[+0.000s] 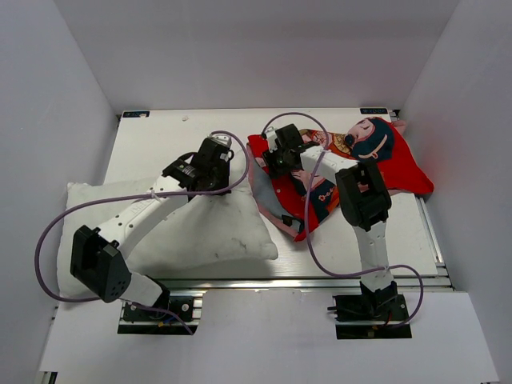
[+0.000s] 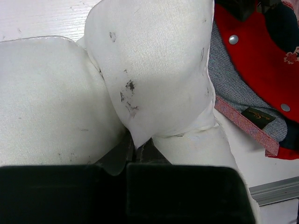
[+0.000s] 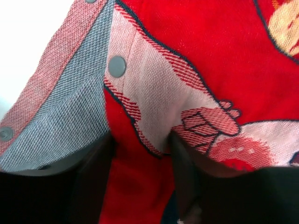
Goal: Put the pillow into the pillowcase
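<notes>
Left end effector pinched on pillow fold | right end effector parted astride pillowcase edge

No legible text in any view, small dark sewn tag with faint gold marking on the pillowcase hem, possibly a brand logo, unreadable, dark sticker at each far desk corner, characters too small to resolve.

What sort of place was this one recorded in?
Likely a lab robot test cell, not a home: a white table, plain white walls boxing it in, and an aluminium rail along its near edge.
</notes>
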Tool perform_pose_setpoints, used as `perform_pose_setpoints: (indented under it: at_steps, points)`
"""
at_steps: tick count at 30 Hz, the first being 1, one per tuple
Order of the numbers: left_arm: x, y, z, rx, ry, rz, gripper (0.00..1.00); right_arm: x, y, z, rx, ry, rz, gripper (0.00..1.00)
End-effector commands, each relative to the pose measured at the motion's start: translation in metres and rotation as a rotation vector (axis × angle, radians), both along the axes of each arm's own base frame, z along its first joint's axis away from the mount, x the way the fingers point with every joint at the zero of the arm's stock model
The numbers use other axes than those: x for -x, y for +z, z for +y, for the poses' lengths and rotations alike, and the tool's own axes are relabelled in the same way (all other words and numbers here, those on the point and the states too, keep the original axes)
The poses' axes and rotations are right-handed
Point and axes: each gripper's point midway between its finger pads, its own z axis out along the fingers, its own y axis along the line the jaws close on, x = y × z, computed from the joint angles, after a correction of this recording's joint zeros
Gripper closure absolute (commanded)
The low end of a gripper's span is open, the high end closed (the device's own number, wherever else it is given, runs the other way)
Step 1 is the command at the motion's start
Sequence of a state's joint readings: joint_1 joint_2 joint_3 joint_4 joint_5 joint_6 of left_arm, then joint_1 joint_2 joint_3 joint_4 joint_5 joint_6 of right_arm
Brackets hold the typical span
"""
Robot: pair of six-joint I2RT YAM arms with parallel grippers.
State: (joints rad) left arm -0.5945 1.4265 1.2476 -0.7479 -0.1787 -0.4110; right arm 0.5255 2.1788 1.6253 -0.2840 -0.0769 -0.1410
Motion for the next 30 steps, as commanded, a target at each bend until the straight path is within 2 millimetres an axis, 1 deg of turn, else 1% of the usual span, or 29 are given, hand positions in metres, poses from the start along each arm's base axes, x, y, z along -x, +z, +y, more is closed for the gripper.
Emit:
perform_pose_setpoints:
  at_steps: [1,2,3,5,6,8,9,11,12,13,14,16,17,19,20,21,22,25,26,27,28,29,30]
  points:
    - [-0.01,0.019,-0.007,0.043,0.01,-0.037,1.0,-0.025,0.029,0.008,-0.034,-0.011,-0.097,0.5]
    - [-0.012,0.019,-0.008,0.039,0.005,-0.039,1.0,-0.023,0.032,0.009,-0.041,-0.005,-0.096,0.56]
    - [-0.014,0.018,-0.009,0.035,0.004,-0.037,1.0,-0.021,0.041,0.01,-0.054,0.002,-0.106,0.58]
    - [-0.018,0.021,-0.012,0.041,-0.001,-0.047,1.0,-0.018,0.052,0.011,-0.073,0.015,-0.117,0.62]
    - [-0.021,0.021,-0.013,0.043,-0.002,-0.054,1.0,-0.015,0.061,0.01,-0.081,0.022,-0.133,0.63]
    - [-0.024,0.019,-0.016,0.054,-0.01,-0.05,1.0,-0.013,0.069,0.009,-0.09,0.022,-0.147,0.64]
    - [-0.027,0.019,-0.017,0.063,-0.011,-0.053,1.0,-0.012,0.08,0.009,-0.1,0.029,-0.169,0.61]
    - [-0.028,0.017,-0.02,0.076,-0.021,-0.048,1.0,-0.007,0.081,0.006,-0.101,0.03,-0.167,0.59]
    - [-0.031,0.018,-0.02,0.083,-0.021,-0.052,1.0,-0.005,0.086,0.005,-0.106,0.033,-0.173,0.62]
    - [-0.031,0.017,-0.021,0.089,-0.024,-0.049,1.0,-0.001,0.083,0.005,-0.108,0.04,-0.167,0.68]
    - [-0.033,0.015,-0.021,0.09,-0.025,-0.046,1.0,0.0,0.085,0.004,-0.117,0.042,-0.17,0.83]
    - [-0.037,0.018,-0.021,0.104,-0.023,-0.055,1.0,0.004,0.089,0.006,-0.137,0.054,-0.169,0.94]
    - [-0.039,0.019,-0.023,0.121,-0.032,-0.057,1.0,0.004,0.091,0.005,-0.145,0.053,-0.164,0.97]
    - [-0.046,0.022,-0.021,0.139,-0.031,-0.062,1.0,0.006,0.098,0.006,-0.17,0.057,-0.158,1.0]
    - [-0.047,0.023,-0.022,0.15,-0.039,-0.061,1.0,0.006,0.1,0.007,-0.175,0.061,-0.159,0.99]
    - [-0.052,0.025,-0.021,0.155,-0.034,-0.064,1.0,0.007,0.099,0.007,-0.176,0.066,-0.153,0.95]
    - [-0.055,0.026,-0.02,0.155,-0.033,-0.066,1.0,0.007,0.099,0.007,-0.173,0.062,-0.149,0.77]
    - [-0.058,0.032,-0.015,0.153,-0.026,-0.072,1.0,0.004,0.079,0.008,-0.145,0.047,-0.094,0.48]
    - [-0.058,0.033,-0.012,0.154,-0.021,-0.074,1.0,0.001,0.067,0.009,-0.133,0.041,-0.068,0.36]
    - [-0.058,0.036,-0.009,0.16,-0.017,-0.078,1.0,0.0,0.062,0.009,-0.127,0.038,-0.059,0.34]
    - [-0.057,0.034,-0.007,0.161,-0.014,-0.073,1.0,-0.001,0.056,0.009,-0.119,0.033,-0.051,0.32]
    - [-0.056,0.034,-0.005,0.16,-0.01,-0.071,1.0,-0.002,0.048,0.009,-0.113,0.032,-0.04,0.32]
    - [-0.057,0.035,-0.001,0.161,-0.002,-0.072,1.0,-0.003,0.047,0.01,-0.113,0.032,-0.04,0.32]
